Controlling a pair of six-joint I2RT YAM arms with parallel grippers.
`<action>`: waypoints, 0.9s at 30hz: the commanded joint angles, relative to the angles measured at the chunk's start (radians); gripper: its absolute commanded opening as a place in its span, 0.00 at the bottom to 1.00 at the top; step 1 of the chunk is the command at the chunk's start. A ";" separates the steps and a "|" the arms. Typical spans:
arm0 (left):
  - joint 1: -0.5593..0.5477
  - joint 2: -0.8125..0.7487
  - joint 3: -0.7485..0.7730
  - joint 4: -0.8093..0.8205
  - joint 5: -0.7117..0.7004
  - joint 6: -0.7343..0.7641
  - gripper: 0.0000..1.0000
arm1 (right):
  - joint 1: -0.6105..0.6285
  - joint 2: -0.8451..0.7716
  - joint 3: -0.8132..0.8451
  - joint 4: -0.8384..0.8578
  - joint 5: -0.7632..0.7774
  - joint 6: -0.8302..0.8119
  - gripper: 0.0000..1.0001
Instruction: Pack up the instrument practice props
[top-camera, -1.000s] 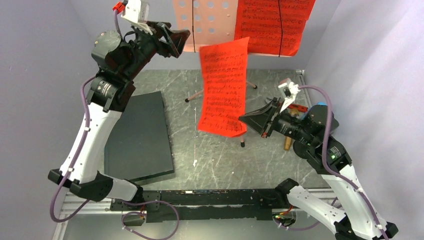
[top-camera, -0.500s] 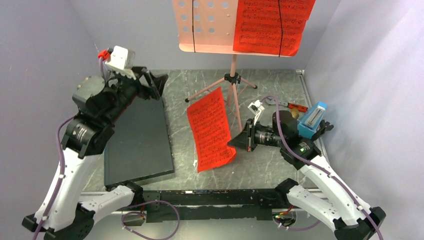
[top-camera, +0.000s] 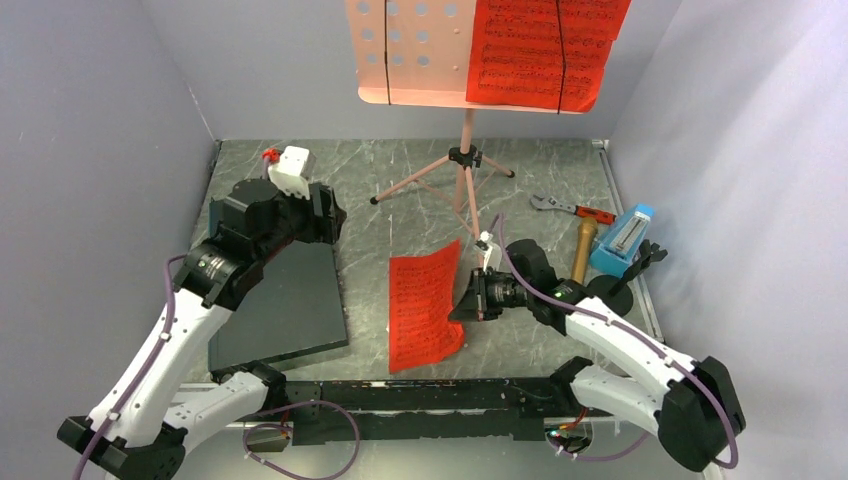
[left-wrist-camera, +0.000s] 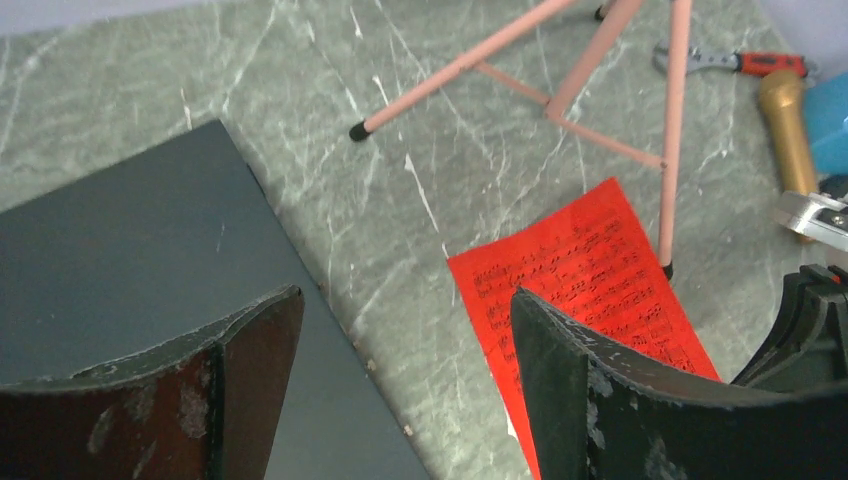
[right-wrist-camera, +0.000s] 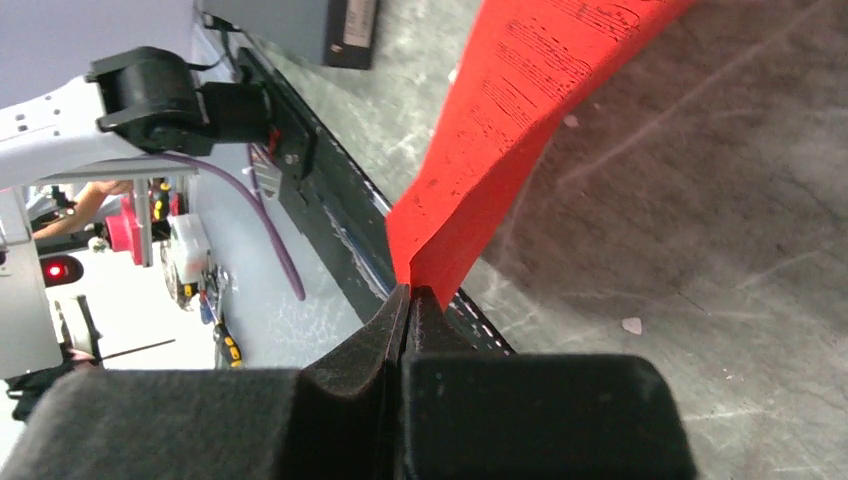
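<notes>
The right tool (top-camera: 467, 300) has brought the red page (top-camera: 424, 312) down low over the desk (top-camera: 400, 165), pinched shut on its edge (staves only, no readable words); the page spreads to the tool's left. The left tool (left-wrist-camera: 405, 298) gapes empty above the dark slab (top-camera: 280, 300).

From high above and behind the arm bases (top-camera: 590, 380): looks down and forward over the whole worktop (top-camera: 350, 165) to the back wall (top-camera: 280, 60), from well off. From the left wrist: peers past the left tool (left-wrist-camera: 405, 300), down and across over the slab (left-wrist-camera: 120, 260), the stand (left-wrist-camera: 677, 120) and the page (left-wrist-camera: 590, 270), at middling range. From the right wrist: sits hard against the right tool (right-wrist-camera: 408, 292), facing the near rail (right-wrist-camera: 330, 215) and the room (right-wrist-camera: 100, 290) beyond. Shared by all three: the page.
</notes>
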 joint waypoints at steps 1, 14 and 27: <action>-0.005 -0.006 -0.018 0.036 0.000 -0.025 0.81 | 0.009 0.043 -0.028 0.040 0.041 0.000 0.00; -0.005 0.013 -0.050 0.059 0.015 -0.041 0.81 | 0.026 0.289 -0.087 0.177 0.095 -0.039 0.00; -0.005 0.014 -0.052 0.061 -0.008 -0.049 0.81 | 0.037 0.160 -0.144 0.269 0.359 0.170 0.00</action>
